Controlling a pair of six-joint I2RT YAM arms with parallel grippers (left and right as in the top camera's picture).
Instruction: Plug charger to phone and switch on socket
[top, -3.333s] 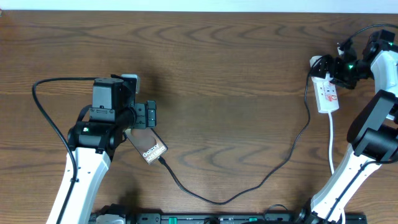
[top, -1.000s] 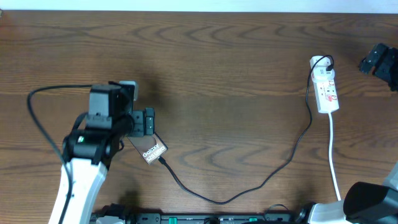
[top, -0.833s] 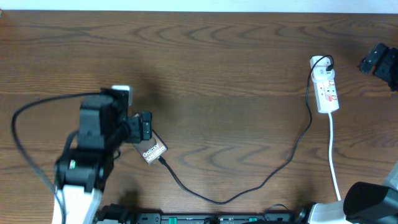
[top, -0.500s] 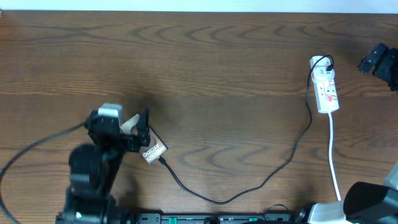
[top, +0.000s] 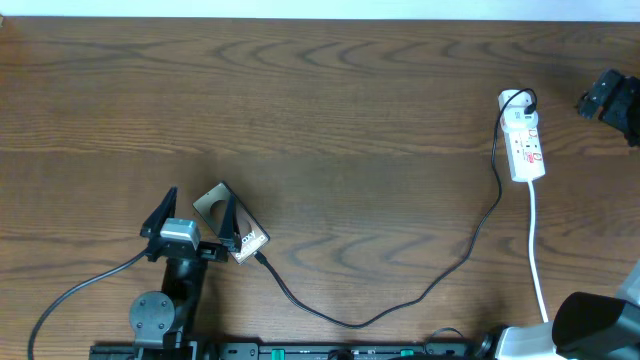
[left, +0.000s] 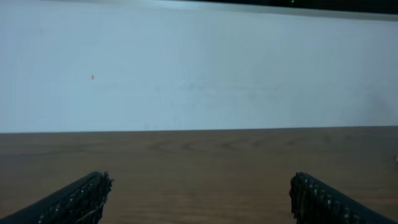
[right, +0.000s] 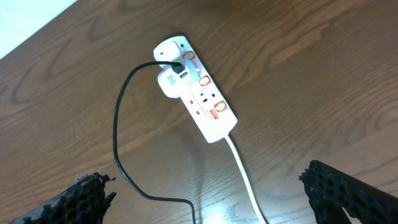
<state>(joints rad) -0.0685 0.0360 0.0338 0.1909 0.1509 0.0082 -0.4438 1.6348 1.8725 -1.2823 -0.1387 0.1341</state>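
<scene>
Your left claw (top: 193, 218) is released with nothing in it, and from overhead the phone (top: 246, 239) lies partly under its right side. The charger (right: 115, 134) meets the phone's end nearest the arm's base and trails away to the right. Your right claw (right: 205, 177) is released too, hovering clear of the table, with the socket (right: 202, 99) just ahead of it and the charger's black plug seated in it.

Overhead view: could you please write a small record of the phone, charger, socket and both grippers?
phone: flat on table, partly hidden by left gripper
charger: one end at phone edge, other plugged into socket
socket: upper right; on or off cannot be told
left gripper: open, holding nothing
right gripper: open, apart from socket
</scene>
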